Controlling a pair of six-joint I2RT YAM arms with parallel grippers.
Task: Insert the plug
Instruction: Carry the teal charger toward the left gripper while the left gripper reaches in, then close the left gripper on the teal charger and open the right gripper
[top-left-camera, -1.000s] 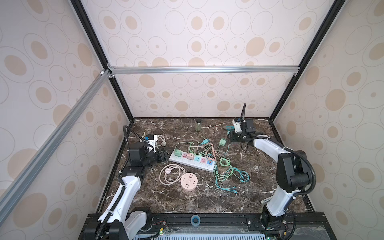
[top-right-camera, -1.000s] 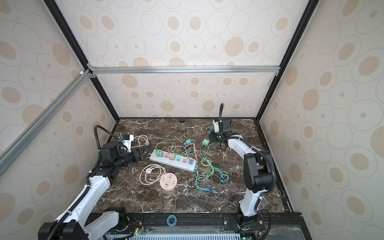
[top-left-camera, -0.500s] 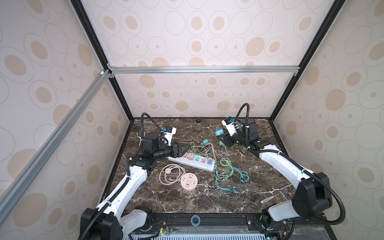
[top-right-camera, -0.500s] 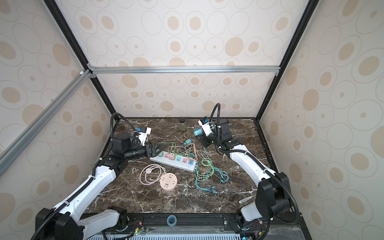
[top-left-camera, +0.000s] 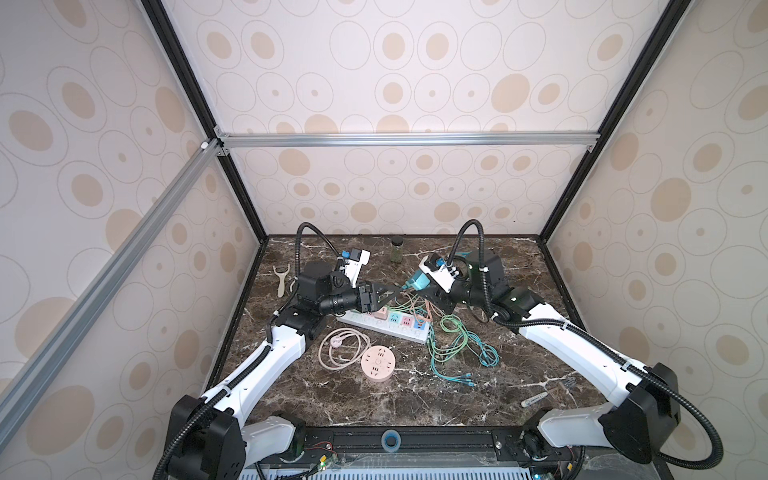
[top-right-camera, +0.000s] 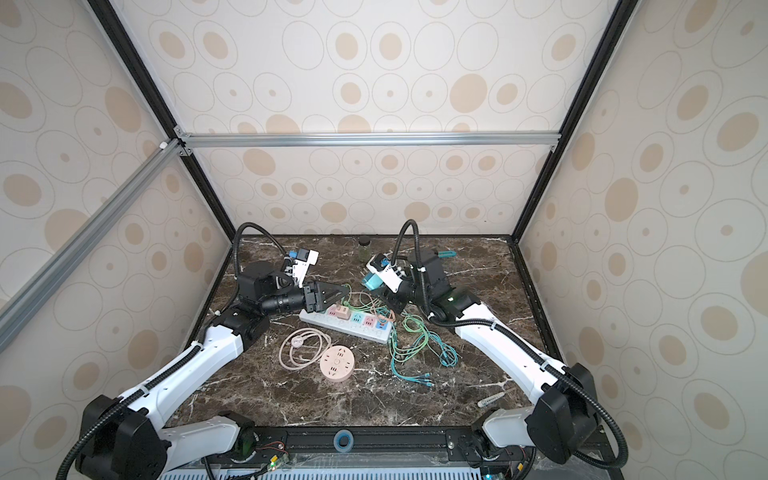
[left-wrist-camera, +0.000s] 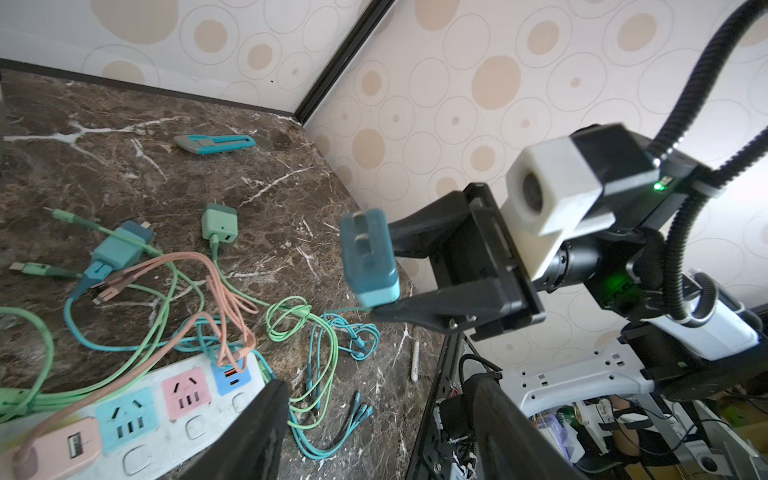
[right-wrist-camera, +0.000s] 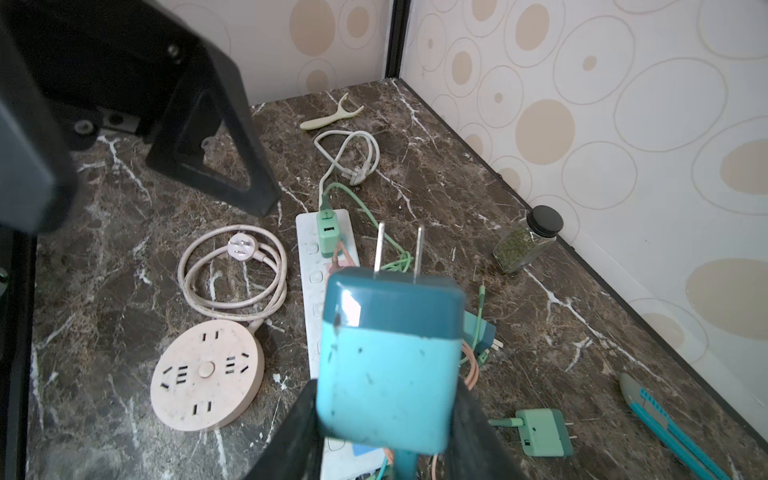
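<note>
Dark marble table (top-left-camera: 332, 395) with white power strip (top-left-camera: 386, 325), round pink socket (top-left-camera: 377, 365), tangled cables (top-left-camera: 488, 358), spice jar (top-left-camera: 397, 250), utility knife (left-wrist-camera: 214, 144)

1. Both top views look down from high above the front edge of the marble tabletop (top-left-camera: 374, 399), far enough back to take in the whole table with the left gripper (top-left-camera: 392, 296) and the right gripper (top-left-camera: 417, 286); the two share nearly everything
2. The left wrist view sits low and close over the power strip (left-wrist-camera: 166, 419), facing across the table at the right gripper and the teal plug (left-wrist-camera: 368, 253)
3. The right wrist view looks along its own fingers (right-wrist-camera: 291, 436), very near the teal plug, and onward over the power strip to the left gripper
4. Both wrist views share the teal plug and the power strip, seen from opposite sides
</note>
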